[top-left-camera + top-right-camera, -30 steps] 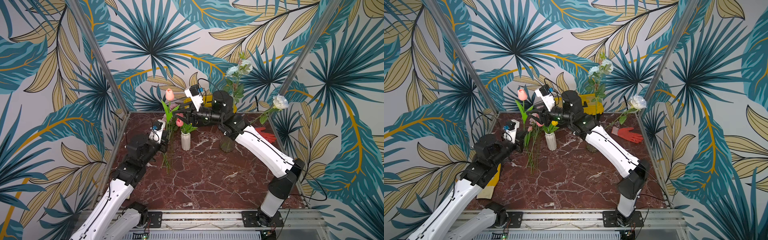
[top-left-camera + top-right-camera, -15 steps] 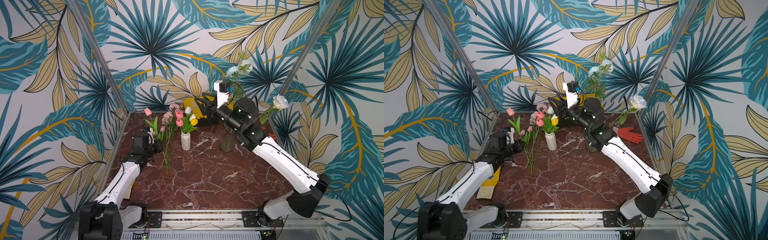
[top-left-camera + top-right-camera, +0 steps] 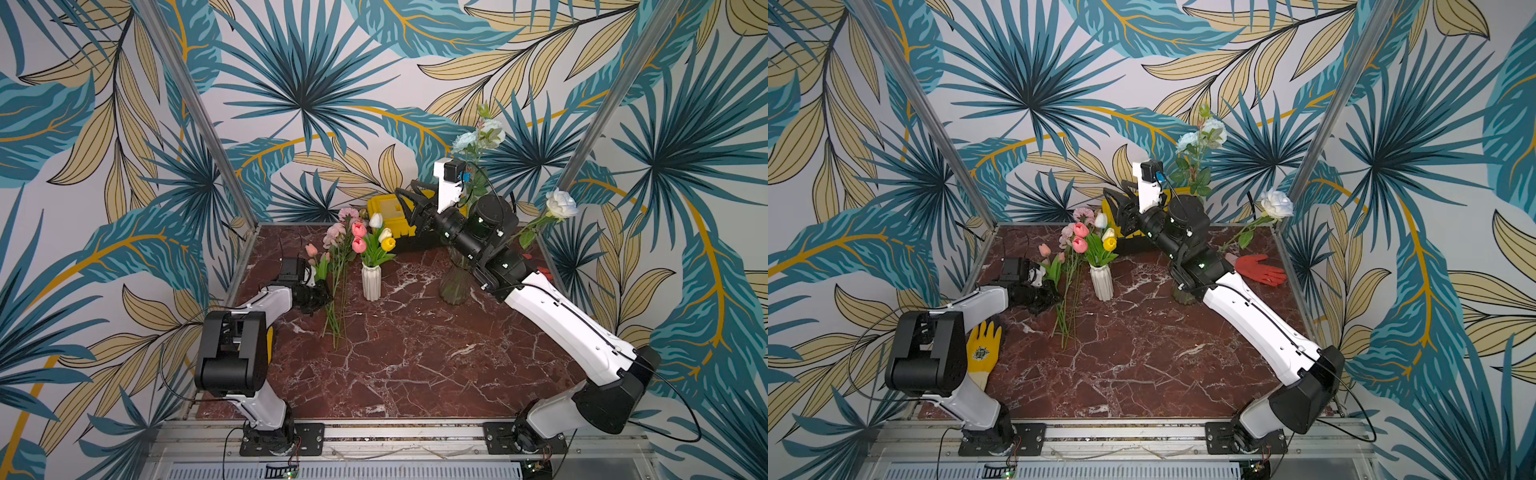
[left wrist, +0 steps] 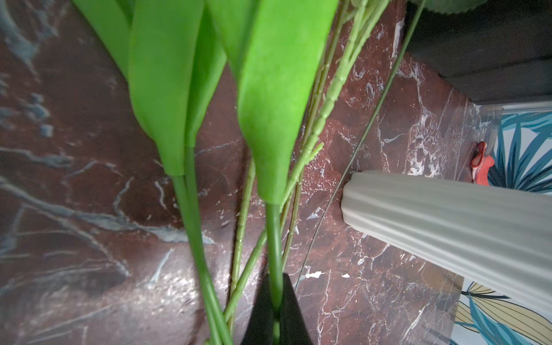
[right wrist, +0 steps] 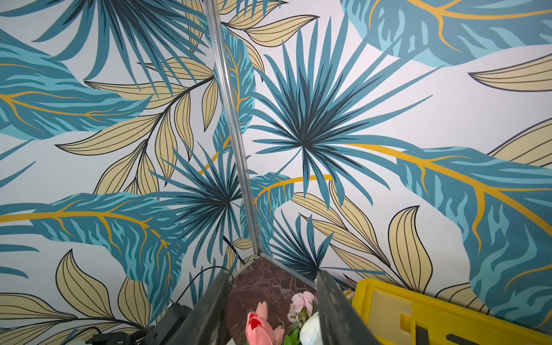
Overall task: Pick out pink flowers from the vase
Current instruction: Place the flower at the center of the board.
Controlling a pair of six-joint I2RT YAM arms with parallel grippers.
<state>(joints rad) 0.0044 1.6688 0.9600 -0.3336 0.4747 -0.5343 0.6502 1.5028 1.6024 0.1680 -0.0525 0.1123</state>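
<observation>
Pinching the stem of a pink tulip (image 3: 311, 249), left fingers (image 4: 259, 317) closed; right fingers (image 5: 209, 310) half-parted, empty; yellow glove (image 3: 982, 353) emblem illegible

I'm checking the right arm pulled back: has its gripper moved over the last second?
Yes. The right gripper was above the white vase; now it sits farther back and right, by the yellow box.

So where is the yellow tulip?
In both top views the yellow tulip stands in the white ribbed vase, toward the back of the marble table, right beside a white tulip.
</observation>
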